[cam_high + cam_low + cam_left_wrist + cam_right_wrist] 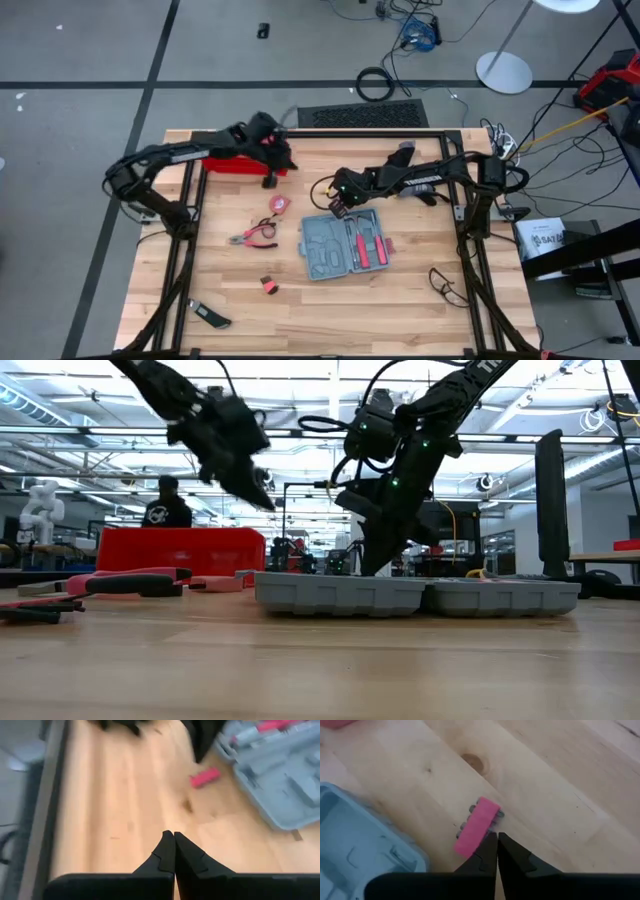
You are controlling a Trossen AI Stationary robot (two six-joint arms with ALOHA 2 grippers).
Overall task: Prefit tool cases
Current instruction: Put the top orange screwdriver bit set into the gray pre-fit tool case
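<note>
The blue-grey tool case (343, 246) lies open and flat on the table, with red-handled tools (366, 245) in its right half. It also shows in the low view (415, 596) and in the left wrist view (282, 780). My right gripper (338, 206) is shut and low at the case's far edge, its tips (496, 839) beside a small pink bit holder (476, 826) that lies on the wood. My left gripper (272, 165) is shut (174, 836) and raised in the air (255, 485) by the red box (240, 163). My right gripper comes slanting down from above, and its shut fingertips (489, 842) stand at one end of the pink bit holder (470, 840). Whether they touch it, I cannot tell. The holder lies flat on the table just beyond the case's far edge (380, 820).
Red-handled pliers (255, 237) and a red tape measure (278, 203) lie left of the case. A small red piece (268, 285) and a black tool (211, 317) lie toward the near left. Glasses (447, 285) lie at the near right. A person (167, 505) stands in the room beyond.
</note>
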